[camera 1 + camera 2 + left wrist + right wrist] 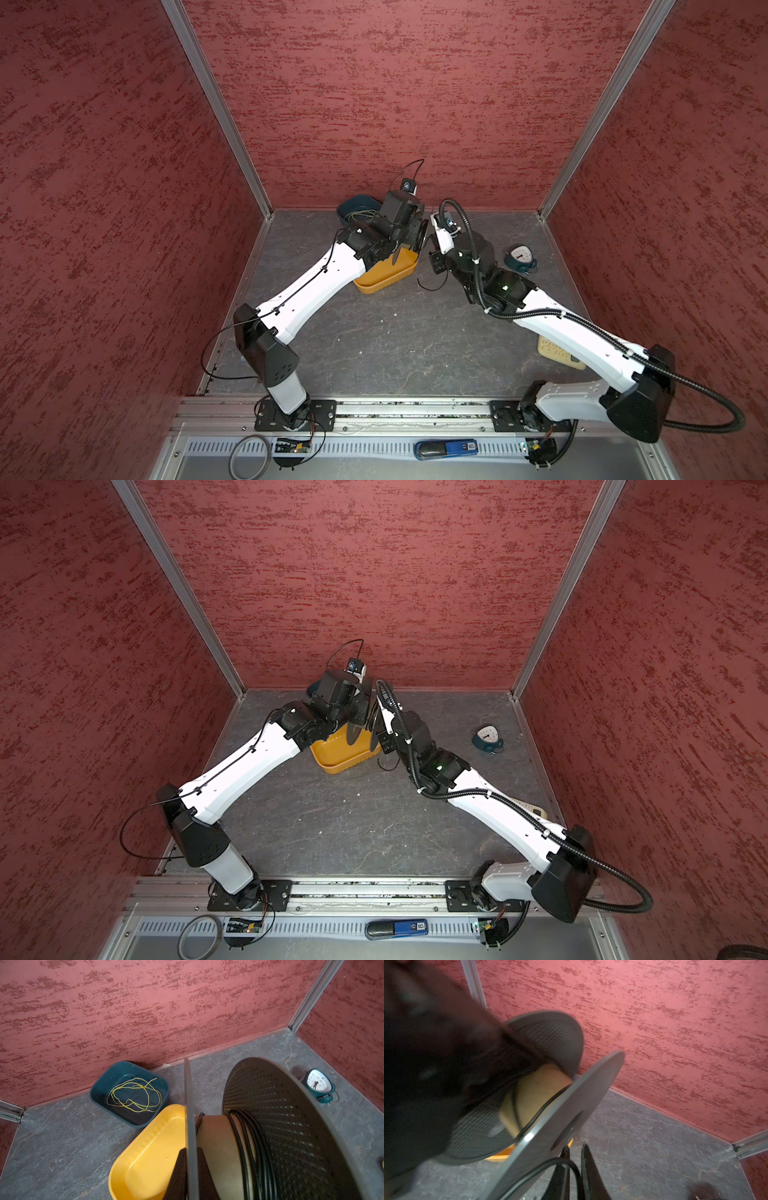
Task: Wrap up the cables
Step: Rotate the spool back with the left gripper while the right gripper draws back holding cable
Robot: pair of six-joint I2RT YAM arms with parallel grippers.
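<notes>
Left jaws clamp the spool (216,1147) flange, right jaws unclear; black cord (261,1157) circles its level core.

Thin black cable (259,1157) — several turns round the tan-cored spool (291,1126), loose tail down near the floor (374,332)

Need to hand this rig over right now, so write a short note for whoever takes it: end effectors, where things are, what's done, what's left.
Left end effector: shut on one flange of the black perforated spool with a tan core, held on edge by the yellow plastic tray.
Right end effector: the thin black cord passes between its jaws, which stand narrowly apart; grip unclear.
Done: several turns of cord sit on the core against the other flange.
To do: much of the core is bare; the cord's free end trails onto the grey table; wind it on.
</notes>
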